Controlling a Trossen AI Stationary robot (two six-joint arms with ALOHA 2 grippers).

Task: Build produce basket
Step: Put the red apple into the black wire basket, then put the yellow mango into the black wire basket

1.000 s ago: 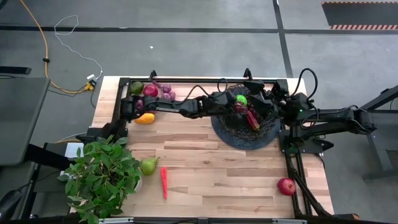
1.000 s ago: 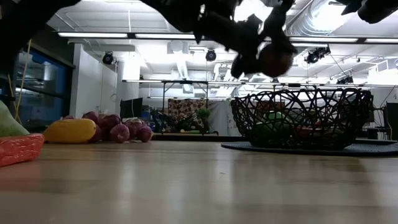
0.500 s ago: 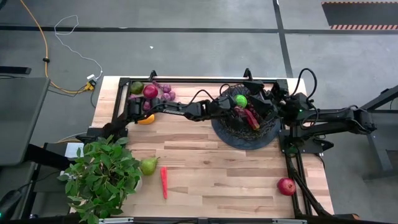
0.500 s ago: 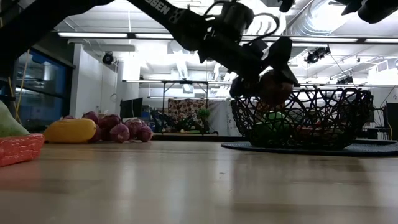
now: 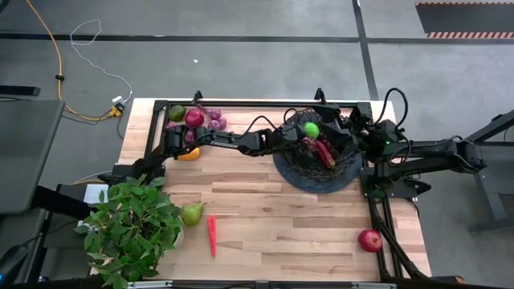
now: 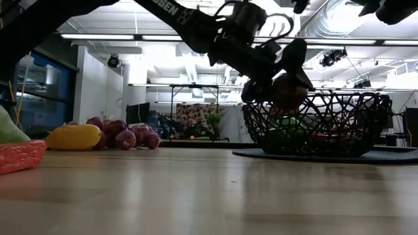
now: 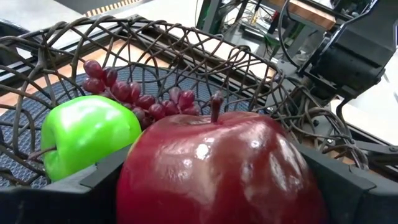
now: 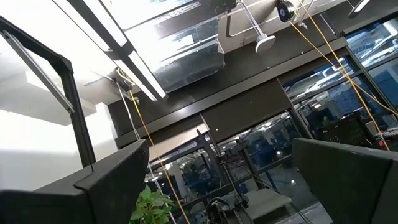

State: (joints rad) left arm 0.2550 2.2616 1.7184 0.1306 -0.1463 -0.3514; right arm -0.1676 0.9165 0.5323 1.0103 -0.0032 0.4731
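Observation:
My left gripper reaches from the table's left and is shut on a red apple, just above the left rim of the black wire basket, as the low view shows for the apple and the basket. Inside the basket lie a green fruit, a purple grape bunch and a red chilli. My right gripper is open and points up toward the ceiling; its arm waits folded at the basket's right. My left gripper pinches the red apple between its two fingers, one on each side of the fruit. The fingers come slanting down from the table's left. The apple is lifted clear, stem up, over the inside of the basket's left rim.
At the far left corner lie a red apple, grapes, a green fruit and an orange-yellow fruit. A pear and a chilli lie by the potted plant. Another red apple sits near right.
My left gripper has come down with the red apple, from well above the basket's rim to rim height. It has held still for the last half second. It stays shut on the apple.

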